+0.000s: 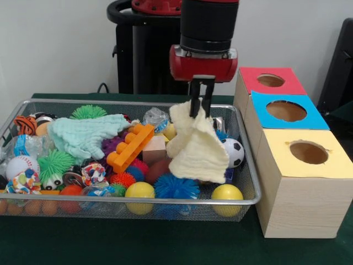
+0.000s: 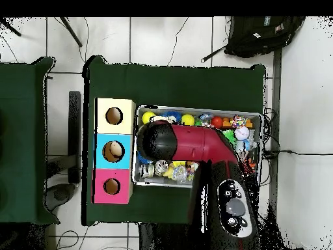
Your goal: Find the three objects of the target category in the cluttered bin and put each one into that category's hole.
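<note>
Above the wire bin's (image 1: 249, 197) right half, the hand (image 1: 201, 105) hangs with its two dark fingers (image 1: 194, 99) pinched on the top corner of a pale yellow cloth (image 1: 197, 146). That cloth droops straight down from the hand, its lower edge reaching the toys near the soccer ball (image 1: 235, 152). A second, mint-green cloth (image 1: 85, 135) lies spread over the clutter toward the bin's left end, well apart from the hand.

Just beside the bin's right rim stand three wooden boxes in a row, topped yellow (image 1: 306, 153), blue (image 1: 285, 111) and red (image 1: 270, 80), each with a round hole; bare green counter (image 1: 165, 243) runs along the front edge.

Seen from overhead, the red arm (image 2: 188, 144) covers most of the bin, hiding both the hand and the yellow cloth. Many toys under the cloths are buried or only partly seen.
</note>
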